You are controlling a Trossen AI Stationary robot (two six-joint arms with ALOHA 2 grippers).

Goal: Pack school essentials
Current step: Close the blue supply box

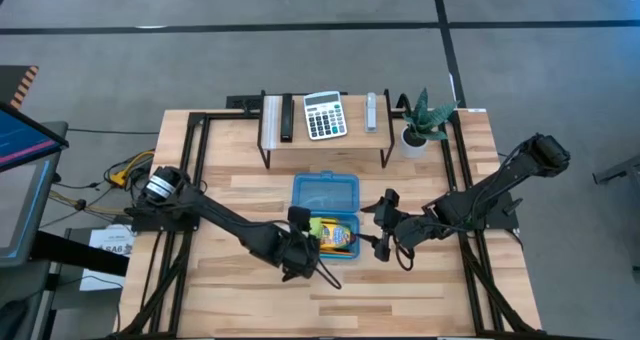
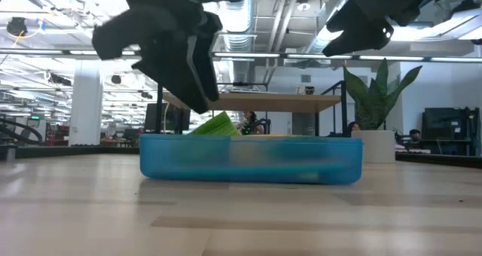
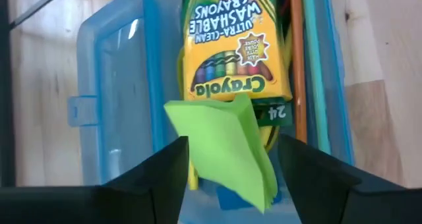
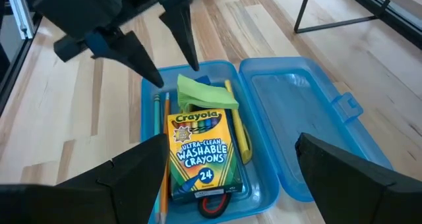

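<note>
The left gripper (image 4: 173,43) hangs with jaws spread above the lime sticky-note pad (image 4: 204,93), which lies in the blue case (image 1: 326,193) mid-worktop beside the crayon box (image 4: 202,151). At the case's 3 o'clock, the right gripper (image 1: 383,223) waits, jaws spread.

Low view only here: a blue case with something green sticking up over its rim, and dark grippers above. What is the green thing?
Observer: A lime sticky-note pad, lying tilted inside the case at one end.
Operator: Is a gripper holding it?
Observer: It looks not. The left gripper hovers over it with its fingers apart.
Operator: What else is in the case?
Observer: A crayon box lies flat beside the pad, with an orange pencil along one wall and a red scissors handle showing at the far end.
Operator: And the other arm?
Observer: The right gripper waits open just beside the case.
</note>
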